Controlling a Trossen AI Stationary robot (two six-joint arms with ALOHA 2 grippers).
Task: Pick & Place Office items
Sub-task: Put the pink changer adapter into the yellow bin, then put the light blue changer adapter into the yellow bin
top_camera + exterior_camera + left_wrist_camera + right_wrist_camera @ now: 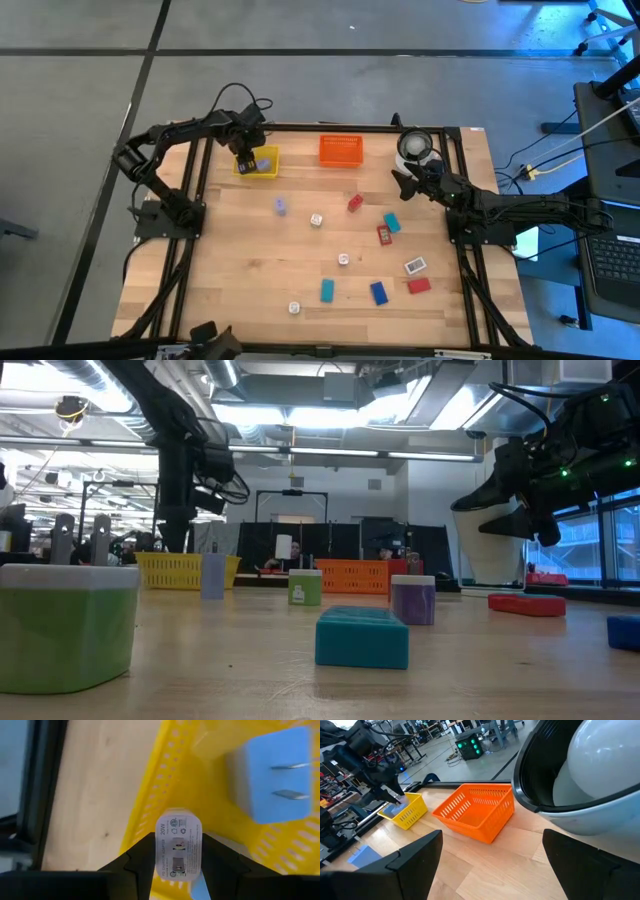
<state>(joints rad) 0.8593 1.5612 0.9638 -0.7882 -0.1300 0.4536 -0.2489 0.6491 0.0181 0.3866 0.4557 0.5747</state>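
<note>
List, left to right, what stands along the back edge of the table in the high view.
Left gripper over the yellow tray → orange tray → white round container, with the right gripper just in front of it.

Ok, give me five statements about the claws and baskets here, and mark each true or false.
1. The left claw has a white plug-in charger block between its fingers, over the yellow perforated plastic basket. True.
2. A pale blue two-pronged plug block lies inside the yellow basket. True.
3. The right claw is gripping a red block. False: it is open and holds nothing, beside the white round container with a dark rim.
4. The orange perforated plastic basket holds several blocks. False: no blocks show in it.
5. The wooden table has no pieces lying on it. False: red, blue, teal and white pieces are scattered across it.
</note>
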